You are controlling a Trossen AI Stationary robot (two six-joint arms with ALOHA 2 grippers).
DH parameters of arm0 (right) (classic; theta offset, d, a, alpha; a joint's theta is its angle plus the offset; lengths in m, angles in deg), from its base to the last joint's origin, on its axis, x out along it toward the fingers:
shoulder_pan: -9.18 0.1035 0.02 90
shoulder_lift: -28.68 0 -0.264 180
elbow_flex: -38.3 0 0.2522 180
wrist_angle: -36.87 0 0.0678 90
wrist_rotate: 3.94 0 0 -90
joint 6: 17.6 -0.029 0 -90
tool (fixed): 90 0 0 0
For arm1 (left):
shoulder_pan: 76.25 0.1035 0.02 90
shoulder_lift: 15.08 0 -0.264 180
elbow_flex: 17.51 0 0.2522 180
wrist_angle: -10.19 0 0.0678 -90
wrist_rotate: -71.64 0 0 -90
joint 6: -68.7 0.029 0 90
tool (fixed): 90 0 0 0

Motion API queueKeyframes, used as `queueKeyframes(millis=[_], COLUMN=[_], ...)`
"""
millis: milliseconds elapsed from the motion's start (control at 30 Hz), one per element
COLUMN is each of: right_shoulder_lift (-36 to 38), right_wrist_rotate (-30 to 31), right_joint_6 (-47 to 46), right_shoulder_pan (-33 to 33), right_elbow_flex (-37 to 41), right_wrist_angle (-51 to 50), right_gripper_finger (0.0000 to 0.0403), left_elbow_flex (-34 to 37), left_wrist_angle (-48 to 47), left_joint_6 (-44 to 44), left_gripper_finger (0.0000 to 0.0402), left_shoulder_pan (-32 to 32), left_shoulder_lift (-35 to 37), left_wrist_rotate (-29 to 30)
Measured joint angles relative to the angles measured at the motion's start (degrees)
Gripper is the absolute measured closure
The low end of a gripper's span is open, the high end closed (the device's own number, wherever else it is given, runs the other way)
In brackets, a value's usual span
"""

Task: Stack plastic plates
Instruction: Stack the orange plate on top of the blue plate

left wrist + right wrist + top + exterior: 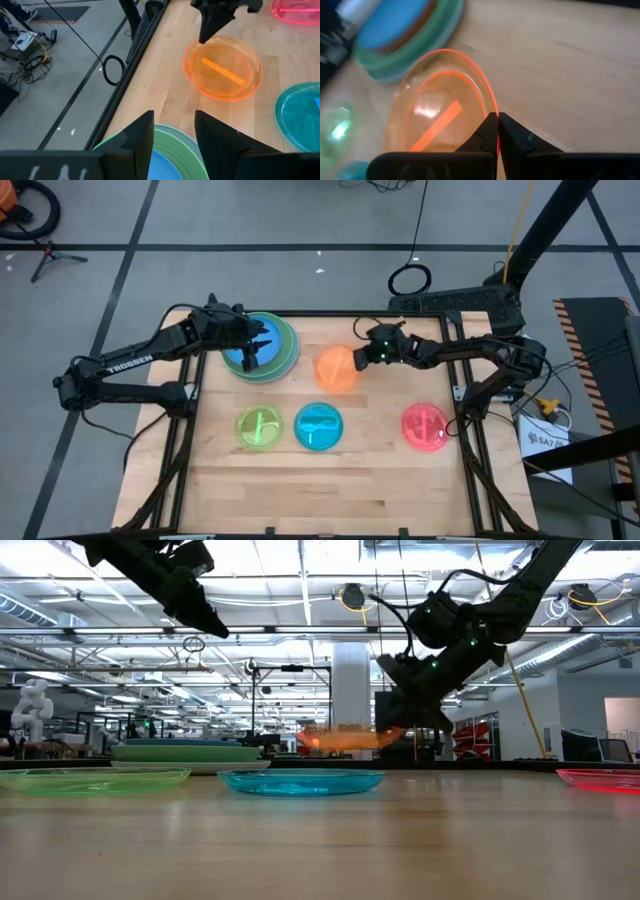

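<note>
Right up against the right wrist camera, the right gripper is pinched tight on the thin rim of the translucent orange plate, and in the low view that plate hangs clear of the wooden table, lifted and roughly level. Biggest thing near the pincer: the stack of large plates, blue on top with green showing beneath, standing off to the far side of the orange plate from the fingers. Above that stack hovers the left gripper, its fingers parted a moderate way with nothing between them. That is the first worry: if the orange plate is carried to the stack while the left arm hangs there, plate or wrist could knock it. Second worry, the grip itself: a single edge pinch on slick plastic, so I judge the plate may pivot, droop or slip out on a quick swing. Third, a tilted release could leave it skewed or sliding off the blue top. Nearer the front edge, well apart from the pincer, lie the lime plate, the cyan plate and the pink plate, flat and unstacked.
</note>
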Motion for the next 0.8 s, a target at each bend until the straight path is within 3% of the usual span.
queueKeyframes(millis=[200,467,800], right_shoulder_lift=[0.0,-1.2,-19.3], right_wrist_rotate=[-2.4,-0.5,-1.0], right_joint_6=[-4.4,0.3,3.2], right_shoulder_pan=[-0.1,-0.3,-1.0], right_elbow_flex=[-1.4,-13.1,-37.0], right_wrist_angle=[9.6,6.8,-3.7], right_gripper_finger=[0.0402,0.0402,0.0403], left_elbow_flex=[0.0,0.0,0.0], left_wrist_angle=[3.3,8.7,9.2], left_joint_6=[-0.2,-0.2,-0.7], left_gripper_finger=[0.0252,0.0252,0.0252], left_shoulder_pan=[0.0,0.0,-1.4], left_shoulder_lift=[0.0,0.5,8.5], left_wrist_rotate=[0.0,0.0,-2.6])
